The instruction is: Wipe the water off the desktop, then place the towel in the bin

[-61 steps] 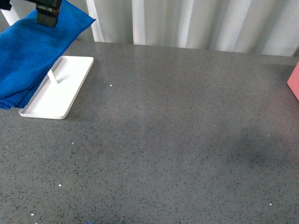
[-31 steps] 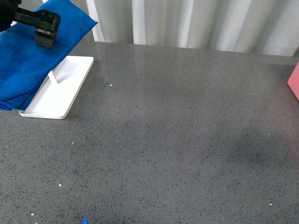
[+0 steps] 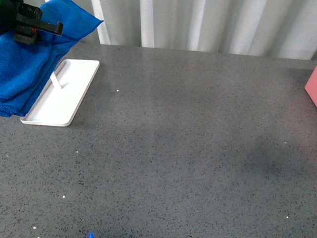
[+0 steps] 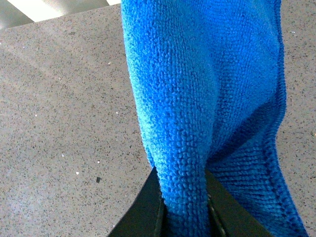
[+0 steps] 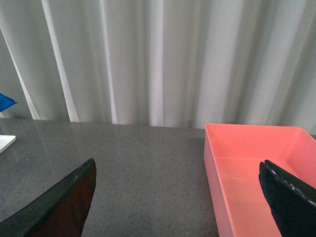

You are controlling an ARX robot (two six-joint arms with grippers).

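Observation:
The bright-blue towel (image 3: pixel 29 69) hangs at the far left of the front view, draped past the white tray's left side. My left gripper (image 3: pixel 29 30) is shut on its upper part. In the left wrist view the towel (image 4: pixel 207 89) is pinched between the two dark fingers (image 4: pixel 143 207), above the speckled grey desktop (image 4: pixel 59 123). The salmon-pink bin (image 3: pixel 312 85) shows only a corner at the right edge of the front view. In the right wrist view the bin (image 5: pixel 256 168) lies open and empty, and my right gripper (image 5: pixel 182 197) is open above the desktop (image 5: pixel 148 173) beside it.
A flat white tray (image 3: pixel 62 94) with an upright white peg (image 3: pixel 56 80) lies at the back left of the desktop (image 3: pixel 173 148). White curtains (image 3: pixel 208 25) hang behind the table's far edge.
My left gripper has closed on the towel, which is still where it was. About as much of the tray shows as before.

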